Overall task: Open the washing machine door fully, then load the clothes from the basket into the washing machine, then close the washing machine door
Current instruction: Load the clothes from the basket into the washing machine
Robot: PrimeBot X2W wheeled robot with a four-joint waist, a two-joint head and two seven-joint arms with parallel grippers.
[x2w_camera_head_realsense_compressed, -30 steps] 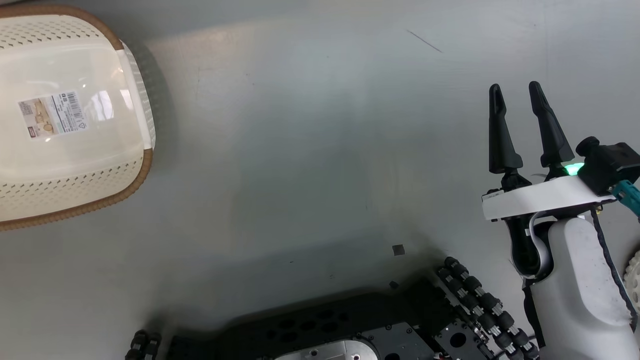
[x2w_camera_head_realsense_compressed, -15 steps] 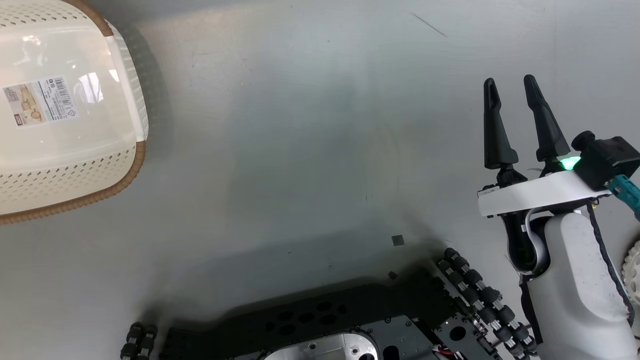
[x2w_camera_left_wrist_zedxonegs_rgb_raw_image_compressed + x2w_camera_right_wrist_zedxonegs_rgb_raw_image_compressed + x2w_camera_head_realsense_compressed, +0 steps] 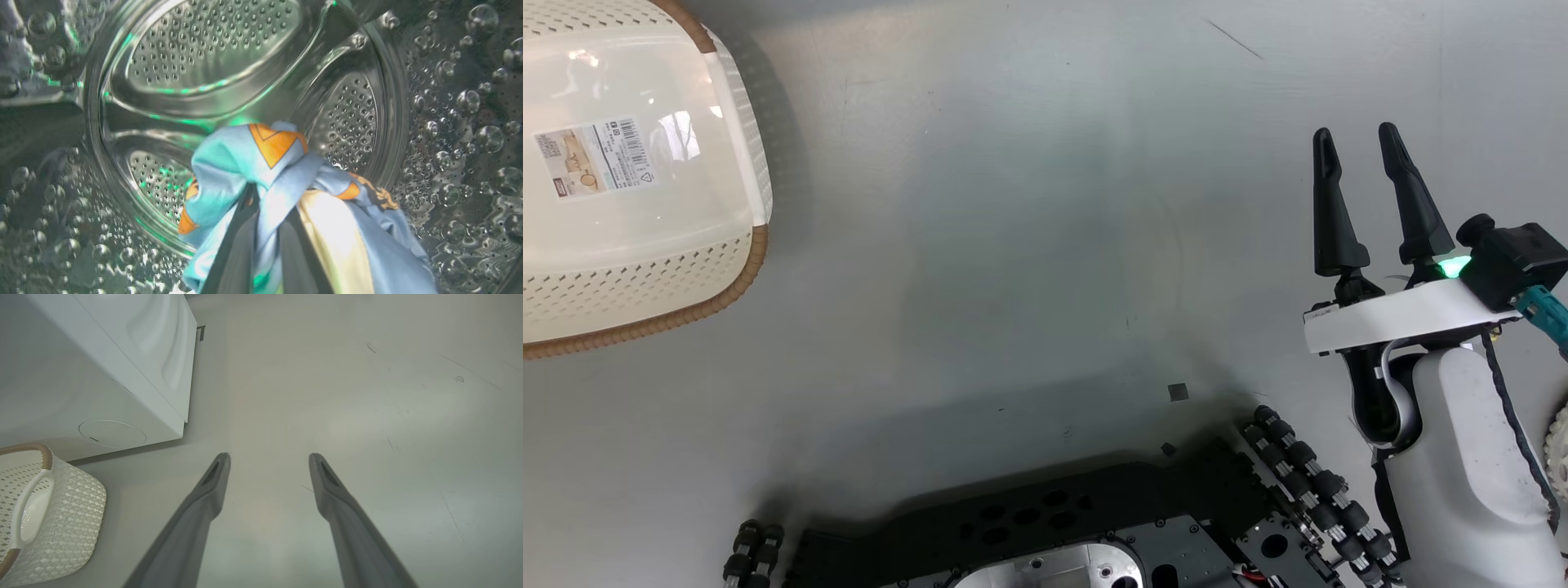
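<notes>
Left gripper (image 3: pixel 267 216): its two dark fingers are pinching close together on the clothes (image 3: pixel 241 163), with fabric bunching up between and around them.
Clothes: a light blue bundle with orange patches and a cream lining is hanging from the left gripper inside the drum (image 3: pixel 212 49); the cream part is draping down on the right of the fingers.
Drum: shiny perforated steel is curving around the bundle, and green light is glinting off its ribs; the wall nearest the camera is showing round raised bumps.
Right gripper (image 3: pixel 1354 132): it is hovering above the bare floor (image 3: pixel 1029 204) at the right of the head view, fingers spread apart and gripping nothing; a green light (image 3: pixel 1452 267) is glowing at its base.
Basket (image 3: pixel 645 287): it is sitting on the floor at the far left of the head view, well apart from the right gripper, showing its glossy bottom and the label sticker (image 3: pixel 595 157) there; no fabric is lying in the part that is showing.
Washing machine (image 3: pixel 81 375): in the right wrist view its white body is standing at the far left, with the round flap (image 3: pixel 112 433) low on its front and the basket lying just in front of it.
Robot base (image 3: pixel 1045 531): its dark platform and roller wheels are showing along the near edge of the head view.
</notes>
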